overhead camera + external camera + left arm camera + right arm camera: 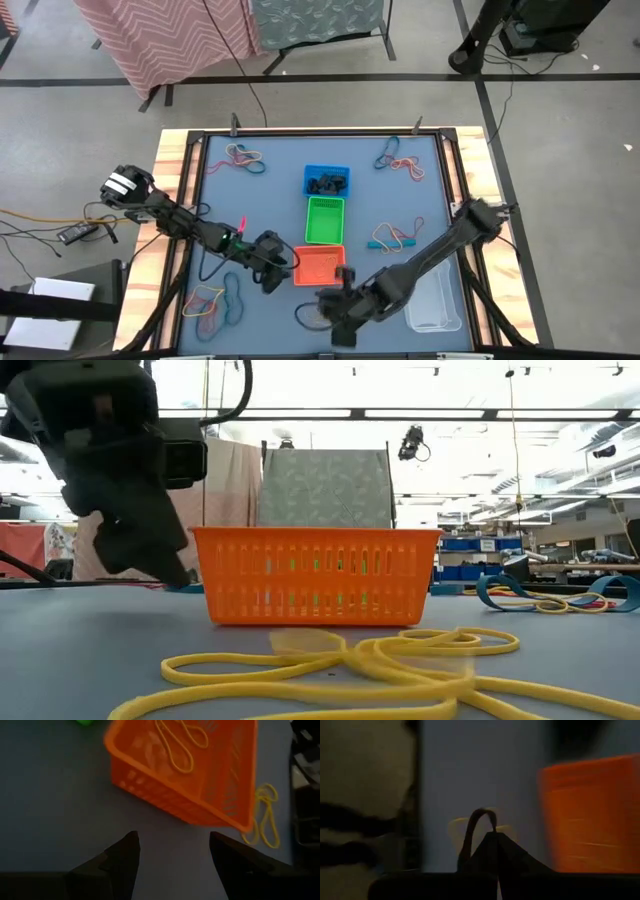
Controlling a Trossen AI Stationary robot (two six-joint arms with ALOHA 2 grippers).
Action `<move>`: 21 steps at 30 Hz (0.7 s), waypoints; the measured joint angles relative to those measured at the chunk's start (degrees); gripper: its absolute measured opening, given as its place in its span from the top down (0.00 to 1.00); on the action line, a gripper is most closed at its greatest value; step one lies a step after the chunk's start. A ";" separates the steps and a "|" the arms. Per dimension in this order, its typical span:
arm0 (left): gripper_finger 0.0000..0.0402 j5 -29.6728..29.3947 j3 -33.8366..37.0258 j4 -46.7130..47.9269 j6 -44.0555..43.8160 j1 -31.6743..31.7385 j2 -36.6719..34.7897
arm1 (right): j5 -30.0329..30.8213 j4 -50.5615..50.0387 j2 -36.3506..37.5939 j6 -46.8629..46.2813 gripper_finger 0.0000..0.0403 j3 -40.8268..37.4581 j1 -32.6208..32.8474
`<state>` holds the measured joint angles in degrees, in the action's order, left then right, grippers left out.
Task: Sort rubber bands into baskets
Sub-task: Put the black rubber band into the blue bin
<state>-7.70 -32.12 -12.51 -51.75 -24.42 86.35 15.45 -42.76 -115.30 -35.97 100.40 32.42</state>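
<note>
Across the blue-grey table top (270, 195), thin rubber bands (245, 157) are still lying in loose clusters at the left and right edges, while the blue (326, 180), green (324, 219) and orange plastic baskets (319, 265) are sitting mid-table, blue and orange already holding some. Left gripper (172, 852) is hovering released beside the orange basket; right gripper (492, 837) is clenching a dark band (470, 831) just beside it, so sorting is looking partly done.

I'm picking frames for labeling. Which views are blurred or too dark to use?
Right wrist view: dim and smeared, the orange basket only a soft block behind the shut right gripper. Left wrist view: basket slightly blurred, the open left gripper's fingers dark. Low view: bright ceiling lights, the near yellow rubber bands soft, the close arm blurred. High view: even and sharp.
</note>
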 joint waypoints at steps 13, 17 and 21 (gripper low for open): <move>0.40 9.01 0.09 -0.32 -1.58 -2.06 -6.43 | 12.29 -10.74 5.81 6.86 0.99 -2.27 -25.03; 0.40 8.48 0.09 -0.93 -0.75 -2.51 -14.67 | 11.60 -8.56 5.76 6.62 0.99 -4.17 -34.29; 0.40 2.88 0.09 -0.37 3.98 -2.71 -24.46 | 4.31 -2.07 5.72 5.95 0.98 -6.47 -40.75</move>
<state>-4.82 -32.03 -12.88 -47.77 -27.14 61.89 19.76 -44.83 -109.58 -30.02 93.93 -8.33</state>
